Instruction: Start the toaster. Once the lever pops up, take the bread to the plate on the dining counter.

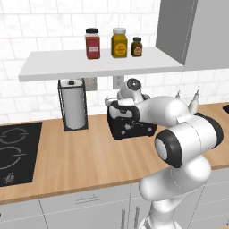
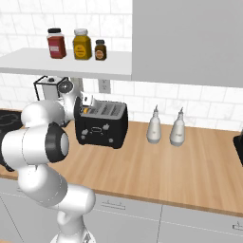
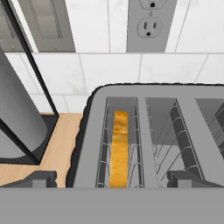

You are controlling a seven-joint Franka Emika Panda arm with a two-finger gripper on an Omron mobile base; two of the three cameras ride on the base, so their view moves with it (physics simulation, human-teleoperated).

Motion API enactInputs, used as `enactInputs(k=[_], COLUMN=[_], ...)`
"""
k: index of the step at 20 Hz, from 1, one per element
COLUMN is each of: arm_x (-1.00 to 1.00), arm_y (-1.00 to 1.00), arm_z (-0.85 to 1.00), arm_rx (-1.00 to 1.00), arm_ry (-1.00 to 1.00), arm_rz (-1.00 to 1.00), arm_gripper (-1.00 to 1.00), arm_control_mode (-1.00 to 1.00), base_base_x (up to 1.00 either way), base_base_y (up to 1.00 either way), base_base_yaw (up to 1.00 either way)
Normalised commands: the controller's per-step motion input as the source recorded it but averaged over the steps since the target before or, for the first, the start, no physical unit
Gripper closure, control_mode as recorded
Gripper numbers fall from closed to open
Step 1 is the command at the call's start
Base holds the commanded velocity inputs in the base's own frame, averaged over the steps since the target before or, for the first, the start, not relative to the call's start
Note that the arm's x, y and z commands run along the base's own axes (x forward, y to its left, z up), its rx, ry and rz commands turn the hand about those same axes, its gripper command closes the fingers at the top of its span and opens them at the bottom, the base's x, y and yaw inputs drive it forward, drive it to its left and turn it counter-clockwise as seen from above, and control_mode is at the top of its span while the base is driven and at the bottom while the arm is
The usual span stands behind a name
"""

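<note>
The black toaster (image 1: 134, 127) stands on the wood worktop against the tiled wall, also seen as the black toaster (image 2: 102, 124). From above, the toaster (image 3: 87, 144) has the bread (image 3: 118, 148) standing on edge in its left slot, orange crust up; the other slots are empty. My gripper (image 3: 113, 180) hovers just above the toaster's left end, open, with one fingertip (image 3: 39, 178) on each side and nothing held. The gripper (image 1: 117, 110) hides part of the toaster top; from the right, the gripper (image 2: 85, 109) sits at the toaster's left edge. The plate and dining counter are out of view.
A paper towel holder (image 1: 74, 105) stands just left of the toaster. Two white bottles (image 2: 154, 126) stand to its right. A shelf (image 1: 103, 62) with three jars hangs overhead. A black cooktop (image 1: 15, 152) is at far left. Wall outlet (image 3: 151, 24) behind.
</note>
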Motion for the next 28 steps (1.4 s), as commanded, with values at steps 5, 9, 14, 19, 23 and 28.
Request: enactInputs(k=[5, 9, 14, 19, 23, 28], arm_x=[0.0, 0.0, 0.0, 0.0, 0.0, 0.0], arm_y=[0.0, 0.0, 0.0, 0.0, 0.0, 0.0], arm_z=[0.0, 0.0, 0.0, 0.0, 0.0, 0.0], arm_rx=[0.0, 0.0, 0.0, 0.0, 0.0, 0.0], arm_ry=[0.0, 0.0, 0.0, 0.0, 0.0, 0.0], arm_rz=[0.0, 0.0, 0.0, 0.0, 0.0, 0.0], arm_gripper=[-1.0, -1.0, -1.0, -1.0, -1.0, -1.0], arm_control_mode=[-1.0, -1.0, -1.0, -1.0, -1.0, -1.0], base_base_x=[0.0, 0.0, 0.0, 0.0, 0.0, 0.0], base_base_y=[0.0, 0.0, 0.0, 0.0, 0.0, 0.0], base_base_yaw=[0.0, 0.0, 0.0, 0.0, 0.0, 0.0])
